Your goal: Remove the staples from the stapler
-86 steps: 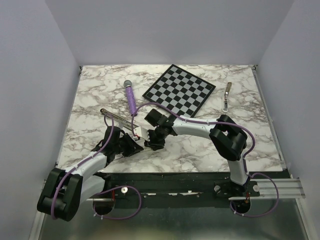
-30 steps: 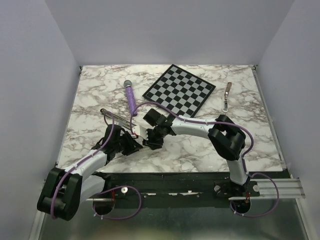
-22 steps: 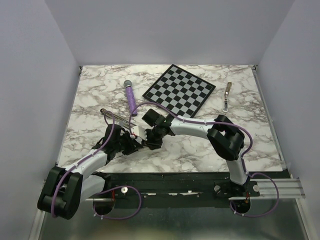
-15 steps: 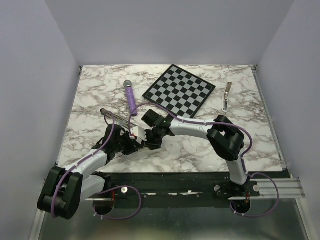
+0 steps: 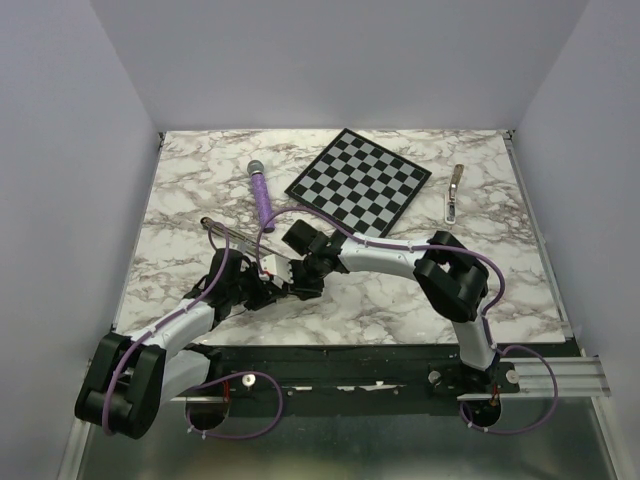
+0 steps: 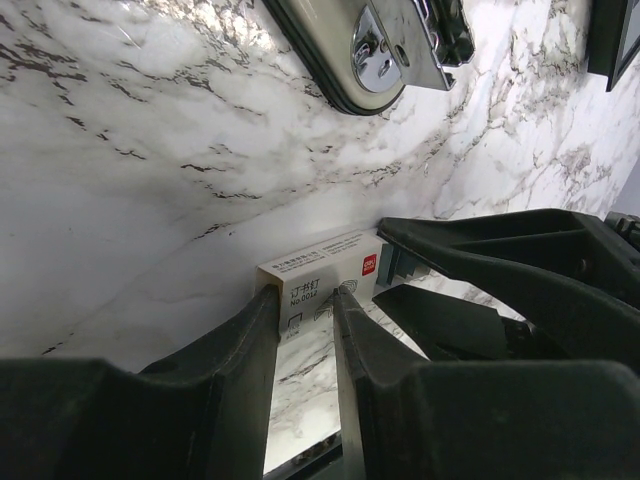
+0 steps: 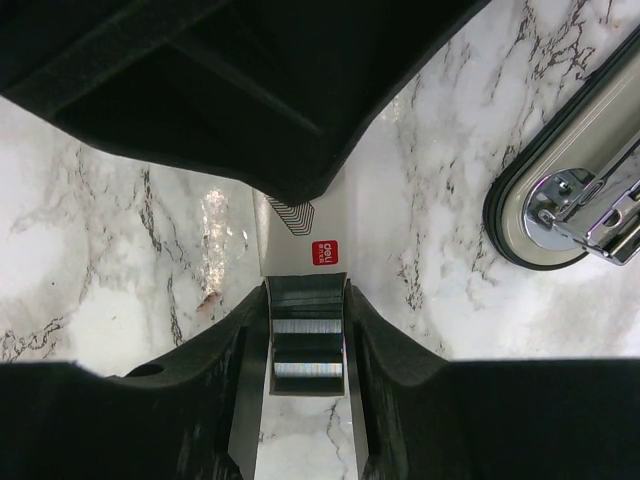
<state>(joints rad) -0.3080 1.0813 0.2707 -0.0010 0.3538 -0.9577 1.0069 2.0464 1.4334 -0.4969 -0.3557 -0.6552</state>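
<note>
Clamping left gripper: clenched on the white staple box, lower centre of its wrist view.
Opposite right gripper: pinching the box's dark inner tray, silver staples showing inside.
Task's stapler: lying on the marble table, left of centre in the overhead view, just beyond both grippers, touched by neither.

The table is grey-veined white; the checkerboard is black-and-white. Left of the checkerboard, the cylinder is purple; the stapler black-and-silver; the staple box white, red-logoed.
</note>
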